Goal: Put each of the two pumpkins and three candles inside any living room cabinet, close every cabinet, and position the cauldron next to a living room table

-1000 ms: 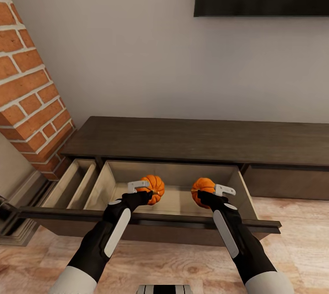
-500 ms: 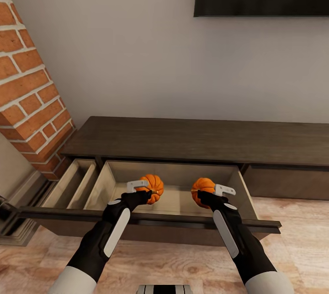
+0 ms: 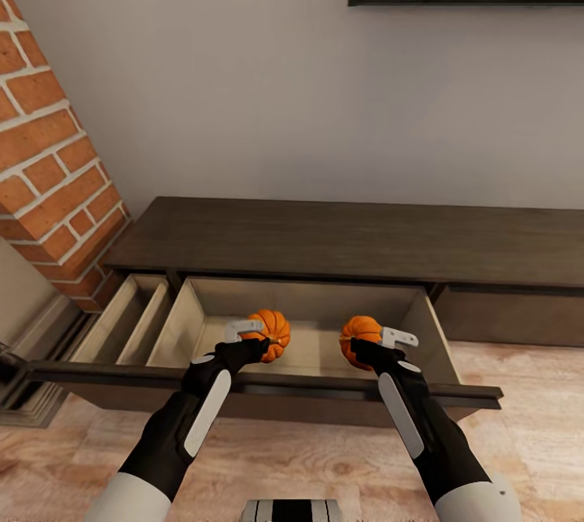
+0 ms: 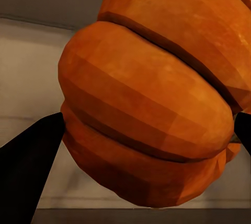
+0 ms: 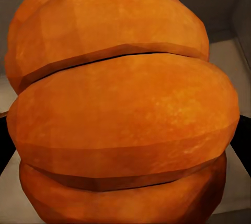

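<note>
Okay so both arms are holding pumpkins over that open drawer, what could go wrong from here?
1. The left pumpkin and right pumpkin seem held above the drawer floor; released from there, these round things may roll or bounce.
2. The arms cross the drawer's front panel, so lowering further might knock the forearms against it.
3. The left gripper and right gripper work close together; the pumpkins may bump when set down.

Two bright orange ribbed pumpkins, the left pumpkin (image 3: 272, 335) and the right pumpkin (image 3: 360, 339), sit against the pale beige inside of the dark brown cabinet (image 3: 341, 240). Beside it, a brick pillar (image 3: 49, 173) shows red-orange with whitish mortar lines. The floor (image 3: 519, 417) is light grained wood.
</note>
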